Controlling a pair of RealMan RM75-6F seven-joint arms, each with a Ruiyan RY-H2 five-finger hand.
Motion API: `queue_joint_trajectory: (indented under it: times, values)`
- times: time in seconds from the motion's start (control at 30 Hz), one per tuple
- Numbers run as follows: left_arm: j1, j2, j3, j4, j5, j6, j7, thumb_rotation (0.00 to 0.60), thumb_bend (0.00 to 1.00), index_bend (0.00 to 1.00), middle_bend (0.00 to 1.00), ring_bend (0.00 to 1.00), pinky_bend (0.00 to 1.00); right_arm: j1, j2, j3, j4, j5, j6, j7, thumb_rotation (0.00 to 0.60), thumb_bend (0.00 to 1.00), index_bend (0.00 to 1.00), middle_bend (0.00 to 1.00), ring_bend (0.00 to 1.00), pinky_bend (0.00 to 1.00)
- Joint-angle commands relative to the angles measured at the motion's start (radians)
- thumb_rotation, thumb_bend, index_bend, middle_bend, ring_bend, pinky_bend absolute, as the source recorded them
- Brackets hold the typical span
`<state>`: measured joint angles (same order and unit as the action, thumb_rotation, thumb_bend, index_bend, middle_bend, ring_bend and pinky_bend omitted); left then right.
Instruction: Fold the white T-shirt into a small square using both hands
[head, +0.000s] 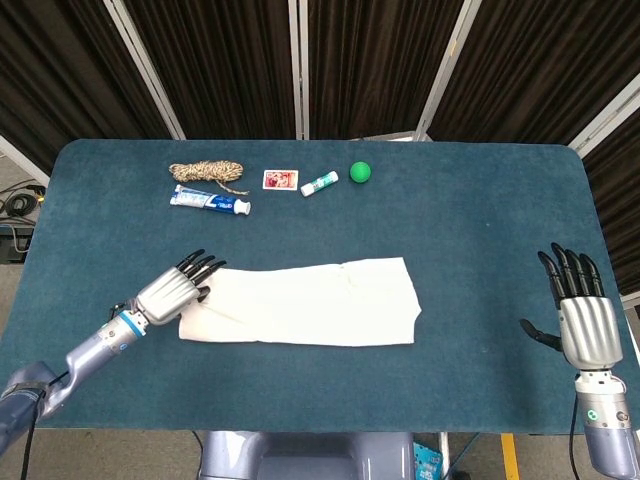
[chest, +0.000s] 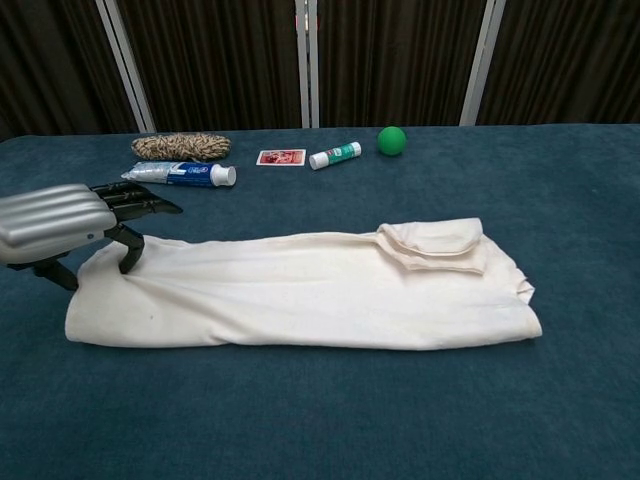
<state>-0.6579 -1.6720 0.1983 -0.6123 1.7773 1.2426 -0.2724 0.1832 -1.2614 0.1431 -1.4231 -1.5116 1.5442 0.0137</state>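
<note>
The white T-shirt (head: 310, 303) lies folded into a long flat strip across the middle of the blue table (head: 480, 220), with a small folded flap on its right part (chest: 432, 240). My left hand (head: 172, 293) is at the strip's left end and grips the cloth there, fingers over the edge and thumb low beside it (chest: 60, 222). My right hand (head: 583, 322) hovers over the table near its right edge with its fingers spread and straight, holding nothing, well away from the shirt. The chest view does not show it.
Along the far side lie a coil of rope (head: 206, 173), a toothpaste tube (head: 210, 201), a small card (head: 280, 180), a glue stick (head: 319, 183) and a green ball (head: 360, 172). Dark curtains hang behind the table.
</note>
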Motion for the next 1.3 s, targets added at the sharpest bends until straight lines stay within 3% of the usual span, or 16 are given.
queue_joint_trajectory:
  times: [0.03, 0.37, 0.8, 1.1, 1.3]
  values:
    - [0.012, 0.018, 0.004, 0.01, -0.002, 0.008, -0.005, 0.6, 0.63, 0.84, 0.0, 0.0, 0.0, 0.001, -0.001, -0.001, 0.001, 0.001, -0.003, -0.003, 0.6, 0.0, 0.07, 0.0, 0.0, 0.0]
    - [0.084, 0.062, 0.029, 0.092, -0.014, 0.008, -0.04, 0.6, 0.63, 0.84, 0.0, 0.0, 0.0, 0.001, -0.004, -0.002, 0.0, -0.005, -0.002, -0.011, 0.6, 0.0, 0.07, 0.0, 0.0, 0.0]
    - [0.212, 0.069, 0.031, 0.328, -0.067, -0.061, -0.156, 0.6, 0.64, 0.84, 0.0, 0.0, 0.0, -0.002, 0.001, 0.0, -0.011, -0.009, 0.006, -0.008, 0.6, 0.0, 0.07, 0.0, 0.0, 0.0]
    - [0.212, 0.052, 0.005, 0.342, -0.076, 0.002, -0.202, 0.6, 0.64, 0.84, 0.0, 0.0, 0.0, -0.003, 0.007, -0.001, -0.018, -0.017, 0.011, -0.002, 0.6, 0.0, 0.07, 0.0, 0.0, 0.0]
    - [0.162, 0.028, -0.02, 0.29, -0.065, 0.103, -0.197, 0.6, 0.64, 0.84, 0.0, 0.0, 0.0, -0.007, 0.013, 0.001, -0.024, -0.018, 0.017, 0.006, 0.6, 0.0, 0.07, 0.0, 0.0, 0.0]
